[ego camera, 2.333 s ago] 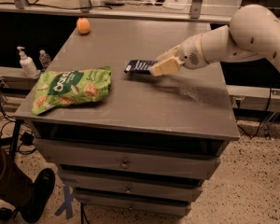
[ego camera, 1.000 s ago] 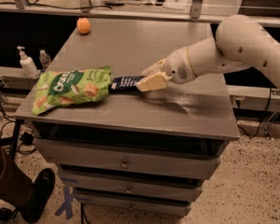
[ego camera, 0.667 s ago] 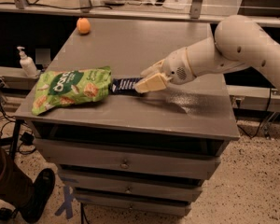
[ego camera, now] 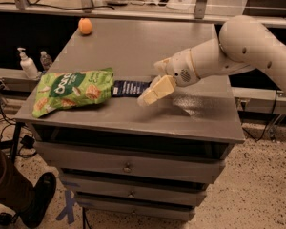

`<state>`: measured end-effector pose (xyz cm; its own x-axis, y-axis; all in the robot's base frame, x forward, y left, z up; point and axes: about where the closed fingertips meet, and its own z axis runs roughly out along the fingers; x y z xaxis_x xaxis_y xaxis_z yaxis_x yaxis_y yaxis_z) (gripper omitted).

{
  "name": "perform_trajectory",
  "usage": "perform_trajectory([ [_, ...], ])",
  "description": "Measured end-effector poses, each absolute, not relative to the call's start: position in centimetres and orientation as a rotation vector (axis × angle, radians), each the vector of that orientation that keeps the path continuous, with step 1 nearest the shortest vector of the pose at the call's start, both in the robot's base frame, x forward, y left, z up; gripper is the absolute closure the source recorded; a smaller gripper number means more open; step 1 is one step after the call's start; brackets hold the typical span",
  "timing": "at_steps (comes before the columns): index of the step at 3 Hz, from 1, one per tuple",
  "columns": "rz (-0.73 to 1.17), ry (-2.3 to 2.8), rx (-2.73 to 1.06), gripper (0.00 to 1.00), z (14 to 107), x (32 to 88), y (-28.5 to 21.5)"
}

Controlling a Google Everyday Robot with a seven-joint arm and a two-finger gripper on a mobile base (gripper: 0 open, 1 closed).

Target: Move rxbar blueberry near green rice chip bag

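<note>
Obs: rxbar blueberry [ego camera: 129,88] lay flat on surface [ego camera: 133,46], at 3 o'clock of green rice chip bag [ego camera: 71,92], just beside bag edge; contact could not be told. Claw [ego camera: 148,98] low at 4 o'clock of bar, covering bar's right end. Claw spread or pressed together: could not tell. Bar print unreadable. Arm [ego camera: 238,51] cut off at right edge.

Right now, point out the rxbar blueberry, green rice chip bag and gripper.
rxbar blueberry [ego camera: 128,88], camera view, middle of its dark wrapper.
green rice chip bag [ego camera: 71,92], camera view, centre of its printed face.
gripper [ego camera: 145,99], camera view, its tip, beside the bar's right end.
</note>
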<state>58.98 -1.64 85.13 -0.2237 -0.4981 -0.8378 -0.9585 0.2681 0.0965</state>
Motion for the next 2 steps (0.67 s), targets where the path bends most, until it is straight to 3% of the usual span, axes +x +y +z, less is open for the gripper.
perform_trajectory([
  [2, 0.669, 1.831, -1.201, 0.0, 88.4, 62.0, -6.9],
])
